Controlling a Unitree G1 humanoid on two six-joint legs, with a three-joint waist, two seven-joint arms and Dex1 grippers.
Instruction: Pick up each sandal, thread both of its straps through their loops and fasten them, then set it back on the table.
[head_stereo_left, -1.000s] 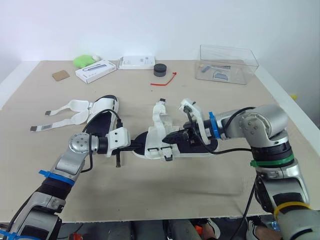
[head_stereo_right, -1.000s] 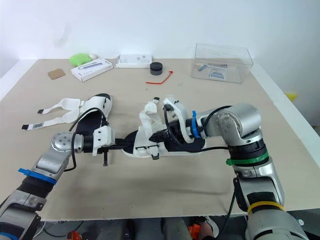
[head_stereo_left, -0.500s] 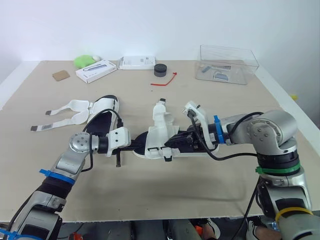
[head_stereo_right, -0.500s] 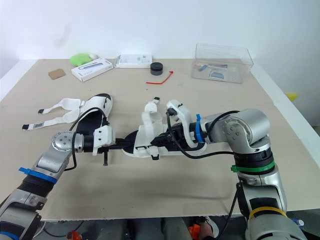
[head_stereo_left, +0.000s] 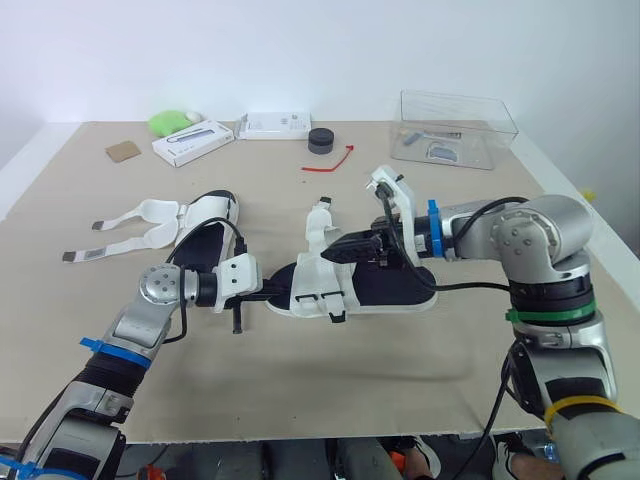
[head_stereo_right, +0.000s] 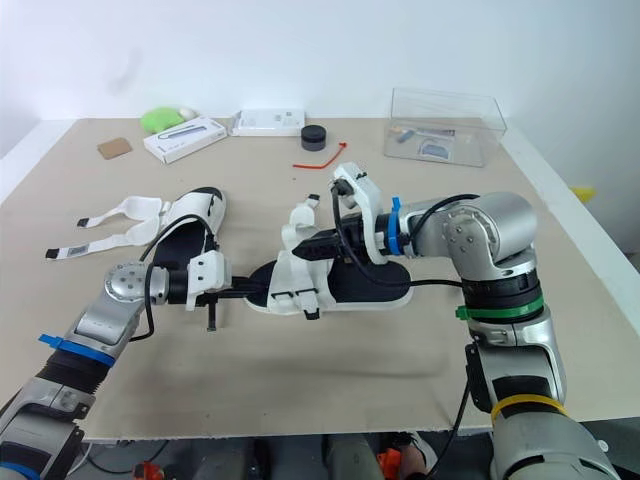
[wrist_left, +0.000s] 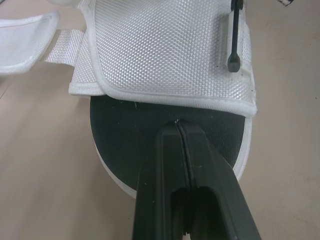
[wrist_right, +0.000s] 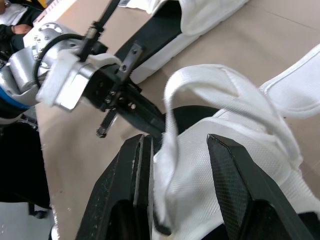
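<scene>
Left wrist view showed the left claw (wrist_left: 178, 125) with its two black fingers pressed together, their tips lying on the black footbed at the toe of the nearer sandal (head_stereo_left: 385, 290), just under its white mesh upper; it pinned the shoe rather than gripped it, as far as could be told. That sandal lay flat on the table (head_stereo_left: 300, 390), not lifted. Above its middle the right claw (head_stereo_left: 335, 250) hung with its fingers parted, and a white strap (wrist_right: 200, 80) curled up between them, running down to the black loop at the sandal's near side. Farther left, the second sandal (head_stereo_left: 200, 225) lay with both of its straps (head_stereo_left: 130, 225) spread out on the table. At the far edge stood a clear box (head_stereo_left: 455, 128), two white boxes, a black puck and a red tie. The task looked barely begun: only one strap, on the nearer sandal, was seen threaded, and both sandals remained to be done. Against half a second earlier, the right claw had risen from low against the upper, the strap now stood more upright, and the left claw had not shifted.
</scene>
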